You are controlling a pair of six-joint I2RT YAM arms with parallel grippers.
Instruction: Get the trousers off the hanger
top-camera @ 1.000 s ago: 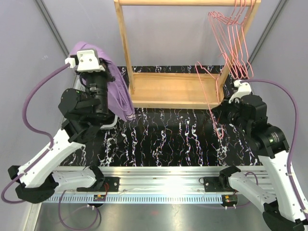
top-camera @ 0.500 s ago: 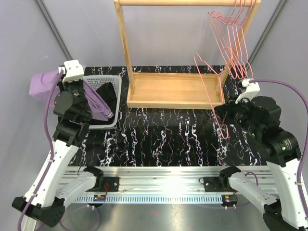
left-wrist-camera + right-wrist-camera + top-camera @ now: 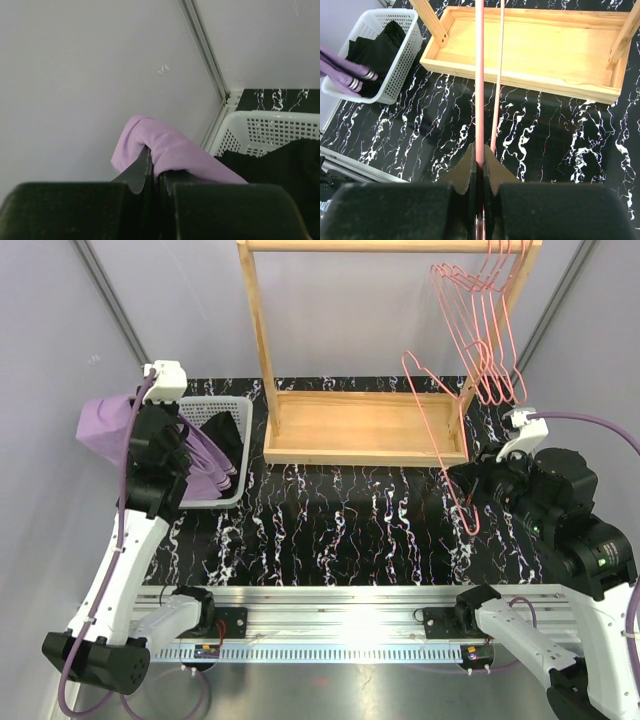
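At the far left, the left arm (image 3: 128, 530) is raised beside the wall with its jaws pressed together on a fold of the lilac trousers (image 3: 167, 146). The cloth bunches out over the jaws toward the wall, and its loose end trails down across the left rim of the basket (image 3: 216, 401). That looks like a carry posed for a drop into the basket, which is probably why the grip is high and off to the side. The black trousers (image 3: 379, 49) already lie heaped inside the basket. In the middle, the wooden rack (image 3: 360, 427) stands on the surface (image 3: 340, 530), its tray bare. To its right, the right jaws are clamped on the wire of a pink hanger (image 3: 479, 75), which is tilted upright and carries no cloth. It seems to be held steady apart from the rack so the garment could slide free. More bare hangers (image 3: 490, 330) hang from the rail's right end.
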